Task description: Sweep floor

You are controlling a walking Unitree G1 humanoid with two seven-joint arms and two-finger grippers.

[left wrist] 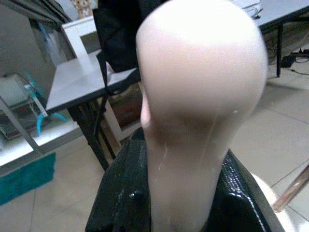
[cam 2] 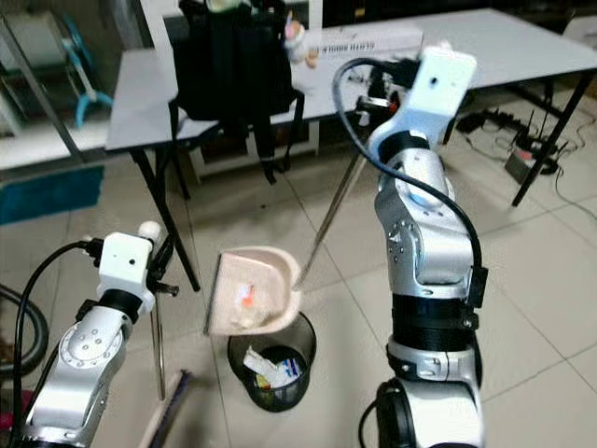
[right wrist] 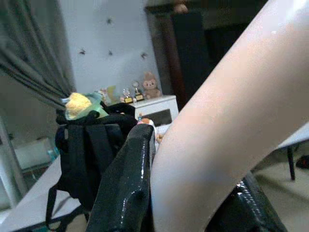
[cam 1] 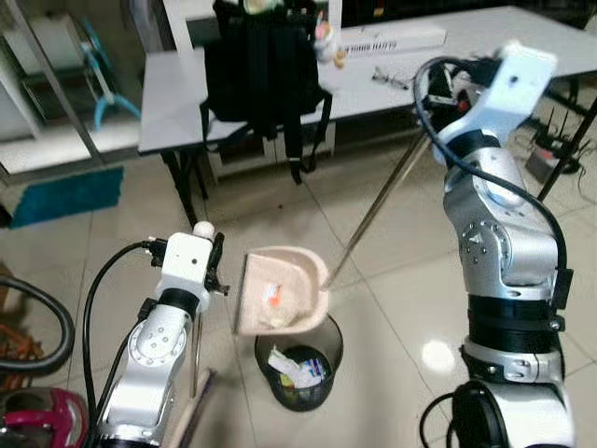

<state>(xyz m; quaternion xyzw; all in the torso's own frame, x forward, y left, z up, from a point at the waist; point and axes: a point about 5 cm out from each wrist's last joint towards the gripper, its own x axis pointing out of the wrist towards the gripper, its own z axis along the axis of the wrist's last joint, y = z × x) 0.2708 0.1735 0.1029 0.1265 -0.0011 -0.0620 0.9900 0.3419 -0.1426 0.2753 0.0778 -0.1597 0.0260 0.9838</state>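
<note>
The long grey counter [cam 1: 168,103] carries a black backpack [cam 1: 266,65] hanging over its front edge. On the tiled floor [cam 1: 392,280], the beige plastic dustpan [cam 1: 280,291] is held over the small black mesh wastebasket [cam 1: 298,364], debris still in it. The right hand [right wrist: 193,193] is clenched on the dustpan's long metal handle [cam 1: 373,210]; the left hand [left wrist: 193,203] grasps the pale-knobbed broom handle [cam 1: 196,322] beside the dustpan.
</note>
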